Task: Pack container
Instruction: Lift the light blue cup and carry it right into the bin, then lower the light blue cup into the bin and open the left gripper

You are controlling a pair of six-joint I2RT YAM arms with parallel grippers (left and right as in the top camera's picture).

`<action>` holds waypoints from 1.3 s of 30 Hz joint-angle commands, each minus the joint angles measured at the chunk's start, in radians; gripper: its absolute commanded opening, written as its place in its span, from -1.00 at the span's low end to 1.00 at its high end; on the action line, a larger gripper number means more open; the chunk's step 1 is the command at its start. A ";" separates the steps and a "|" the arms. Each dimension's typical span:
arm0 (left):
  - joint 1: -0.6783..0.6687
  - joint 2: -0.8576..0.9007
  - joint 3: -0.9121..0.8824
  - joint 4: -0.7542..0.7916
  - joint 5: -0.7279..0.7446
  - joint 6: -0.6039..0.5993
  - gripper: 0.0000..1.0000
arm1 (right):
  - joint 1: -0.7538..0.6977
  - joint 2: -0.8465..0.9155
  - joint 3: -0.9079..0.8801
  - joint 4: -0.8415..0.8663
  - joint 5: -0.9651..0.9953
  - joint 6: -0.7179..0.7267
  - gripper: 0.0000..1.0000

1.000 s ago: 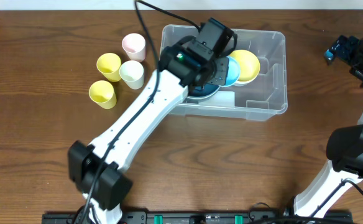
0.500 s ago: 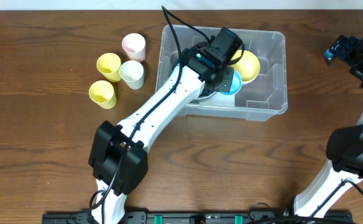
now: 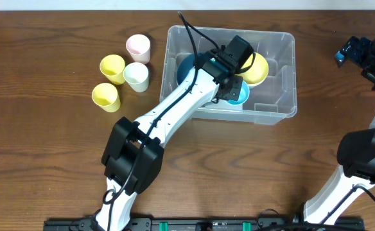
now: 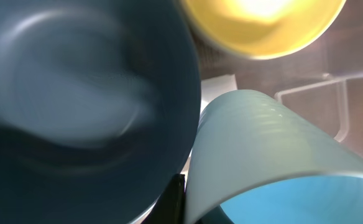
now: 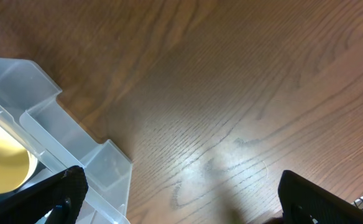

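Two arms rise from the near edge of the wooden table point(image 3: 40, 167). On my overhead feed the left one is at about 6 o'clock and the right one at 4 o'clock.

The left arm runs up toward 1 o'clock and dips into the container point(image 3: 284, 110), the clear bin sitting past the table's middle toward 12 o'clock. The left gripper point(image 3: 234, 86) is down inside it, jaws pressed tight together. Its wrist camera gives me only a dark sliver of finger at the bottom edge, between two bowls, and I cannot tell whether it pinches a rim.

Three bowls are in the bin:
- The light blue bowl point(image 3: 242, 96) lies nearest me, by the near wall at the gripper's 4 o'clock, and looks tilted on the wrist view.
- The dark blue bowl point(image 3: 186, 69) is at the gripper's 9 o'clock, in the bin's left end.
- The yellow bowl point(image 3: 257, 67) sits farther back, at 1 o'clock from the gripper.

Four cups stand upright on the table outside the bin, at its 9 o'clock. The yellow cup point(image 3: 105, 96) is nearest, then the pale cup point(image 3: 136, 76), the second yellow cup point(image 3: 112, 67), and the pink cup point(image 3: 138, 47) farthest.

The right gripper point(image 5: 181, 180) hangs at 3 o'clock of the bin, well apart from it. Its fingers are spread wide with bare wood showing between them, and its camera catches a corner of the bin at the left edge.
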 commanded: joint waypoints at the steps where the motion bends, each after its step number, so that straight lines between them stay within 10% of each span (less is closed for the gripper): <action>1: -0.001 0.006 0.021 -0.017 -0.006 0.017 -0.88 | -0.003 0.006 -0.001 -0.001 0.014 0.011 0.98; 13: 0.005 0.006 0.021 -0.089 -0.201 -0.061 -0.88 | -0.003 0.006 -0.001 -0.001 0.014 0.011 0.99; 39: 0.018 0.023 0.020 -0.111 -0.130 -0.100 -0.88 | -0.003 0.006 -0.001 -0.001 0.014 0.011 0.98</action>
